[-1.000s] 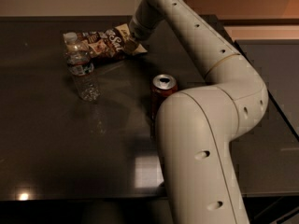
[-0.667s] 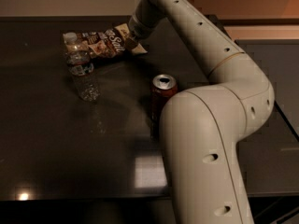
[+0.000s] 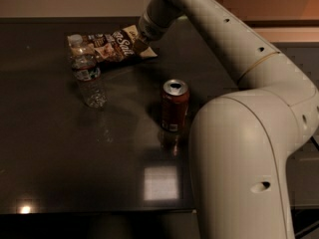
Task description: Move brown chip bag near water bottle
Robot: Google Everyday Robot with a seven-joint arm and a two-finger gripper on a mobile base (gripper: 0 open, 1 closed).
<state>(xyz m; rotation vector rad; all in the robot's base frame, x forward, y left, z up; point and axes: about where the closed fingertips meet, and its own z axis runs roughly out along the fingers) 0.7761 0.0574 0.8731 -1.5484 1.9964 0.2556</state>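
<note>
The brown chip bag (image 3: 110, 45) lies flat at the far left of the dark table, its cream end pointing right. The water bottle (image 3: 87, 71) stands upright just in front of the bag's left end, its cap overlapping the bag in this view. My gripper (image 3: 141, 43) reaches down from the long white arm and sits right at the bag's cream right end, touching or just above it. Its tips show below the wrist.
A red soda can (image 3: 174, 105) stands upright in the middle of the dark table (image 3: 60, 153), to the right of the bottle. My arm's large white elbow (image 3: 249, 158) fills the right foreground. The table's front edge runs along the bottom.
The wrist has shifted very slightly up at the bag's cream end. The bag, bottle and can stay where they were.
</note>
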